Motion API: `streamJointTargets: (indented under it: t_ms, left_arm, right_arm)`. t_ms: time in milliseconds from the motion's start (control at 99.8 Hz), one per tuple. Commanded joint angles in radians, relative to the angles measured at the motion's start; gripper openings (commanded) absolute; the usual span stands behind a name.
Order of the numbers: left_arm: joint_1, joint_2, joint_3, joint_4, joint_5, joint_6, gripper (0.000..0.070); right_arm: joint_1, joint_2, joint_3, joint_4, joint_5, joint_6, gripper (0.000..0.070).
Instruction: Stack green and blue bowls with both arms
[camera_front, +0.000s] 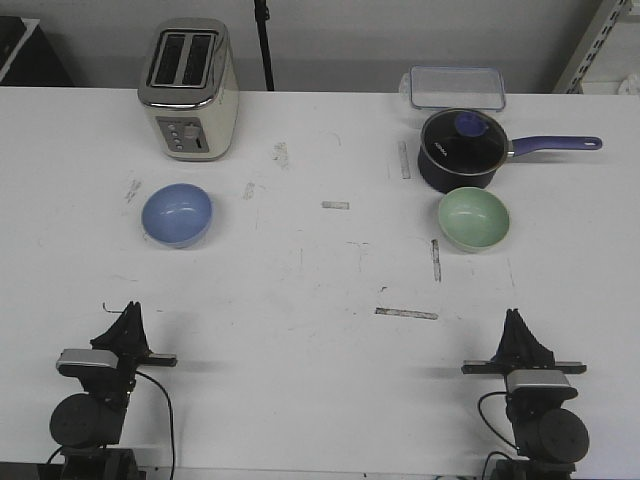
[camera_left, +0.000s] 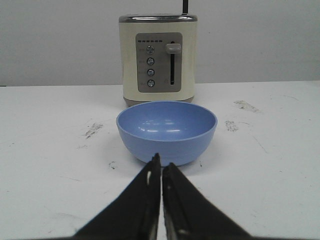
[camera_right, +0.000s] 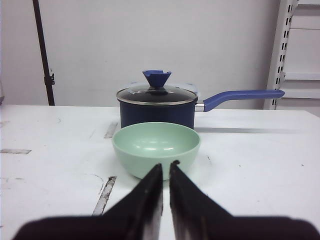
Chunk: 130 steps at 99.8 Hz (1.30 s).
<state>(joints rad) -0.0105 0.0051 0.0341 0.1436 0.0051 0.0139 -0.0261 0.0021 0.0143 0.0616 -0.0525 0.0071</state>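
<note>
Both grippers, left gripper (camera_left: 161, 165) and right gripper (camera_right: 166, 170), sit pinched nearly closed and empty, so they'd better open wide before reaching the blue bowl (camera_front: 177, 214) by the toaster (camera_front: 189, 90) and green bowl (camera_front: 474, 218) beside the saucepan (camera_front: 460, 150).

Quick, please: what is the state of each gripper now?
Left gripper: closed, holding nothing; blue bowl ahead.
Right gripper: closed, holding nothing; green bowl ahead.
</note>
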Motion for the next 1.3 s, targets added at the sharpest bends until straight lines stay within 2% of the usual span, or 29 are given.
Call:
streamJointTargets:
  t_ms: [0, 641, 831, 1032, 1292]
  left_arm:
    - [0.001, -0.002, -0.022, 0.014, 0.002, 0.012, 0.0001]
    - [0.001, -0.002, -0.022, 0.014, 0.002, 0.012, 0.0001]
    - [0.001, -0.002, -0.022, 0.014, 0.002, 0.012, 0.0001]
    - [0.001, -0.002, -0.022, 0.014, 0.002, 0.012, 0.0001]
    - [0.001, -0.002, -0.022, 0.014, 0.002, 0.012, 0.0001]
  right_arm:
    - [0.0, -0.001, -0.002, 0.013, 0.001, -0.005, 0.0014]
    - [0.0, 0.0, 0.039, 0.009, 0.001, 0.007, 0.0014]
    - [-0.001, 0.018, 0.127, -0.074, 0.032, -0.002, 0.0014]
    - [0.0, 0.117, 0.232, -0.145, 0.034, -0.008, 0.0014]
    - [0.0, 0.319, 0.365, -0.146, 0.033, -0.008, 0.0014]
